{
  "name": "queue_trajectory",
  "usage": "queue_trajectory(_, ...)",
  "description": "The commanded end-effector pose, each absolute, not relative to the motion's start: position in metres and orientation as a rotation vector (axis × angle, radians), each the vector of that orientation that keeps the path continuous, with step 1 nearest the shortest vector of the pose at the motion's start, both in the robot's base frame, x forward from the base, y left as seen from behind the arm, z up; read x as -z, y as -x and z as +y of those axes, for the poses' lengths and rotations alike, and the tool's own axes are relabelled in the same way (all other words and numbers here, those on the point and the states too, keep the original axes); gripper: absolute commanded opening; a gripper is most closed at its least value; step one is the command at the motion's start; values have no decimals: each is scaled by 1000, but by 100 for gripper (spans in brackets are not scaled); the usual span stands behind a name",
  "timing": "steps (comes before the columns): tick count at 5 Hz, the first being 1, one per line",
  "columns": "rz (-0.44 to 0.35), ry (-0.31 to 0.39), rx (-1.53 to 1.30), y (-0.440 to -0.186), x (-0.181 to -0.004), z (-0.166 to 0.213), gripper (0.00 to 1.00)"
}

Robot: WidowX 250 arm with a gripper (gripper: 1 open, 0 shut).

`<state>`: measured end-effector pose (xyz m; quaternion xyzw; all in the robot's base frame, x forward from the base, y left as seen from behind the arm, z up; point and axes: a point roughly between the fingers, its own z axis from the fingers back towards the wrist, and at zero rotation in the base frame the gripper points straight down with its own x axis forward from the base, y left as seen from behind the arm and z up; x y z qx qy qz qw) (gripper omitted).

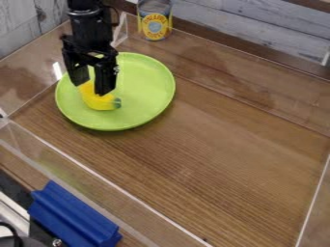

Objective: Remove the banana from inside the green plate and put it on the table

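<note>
A lime-green plate (pixel 145 89) lies on the wood-grain table (pixel 226 145) at the upper left. On its left half rests the small yellow banana (pixel 96 98), partly hidden by the black gripper (pixel 93 85). The gripper points straight down over the banana with its fingers spread wide, one on each side of the fruit. The jaws are open and have not closed on it. The banana lies on the plate's surface.
A yellow-labelled can (pixel 154 23) stands behind the plate at the back. Clear acrylic walls (pixel 77 159) edge the tabletop. A blue object (pixel 71 220) lies outside the wall at the bottom left. Bare wood stretches to the right of the plate.
</note>
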<state>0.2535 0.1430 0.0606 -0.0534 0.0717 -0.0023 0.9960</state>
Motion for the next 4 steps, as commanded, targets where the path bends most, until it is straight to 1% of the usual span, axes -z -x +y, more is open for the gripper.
queue_trajectory(1,95,86,6,-261,-70,150,100)
queue_trajectory(4,87,98,24,-266,-56,150,100)
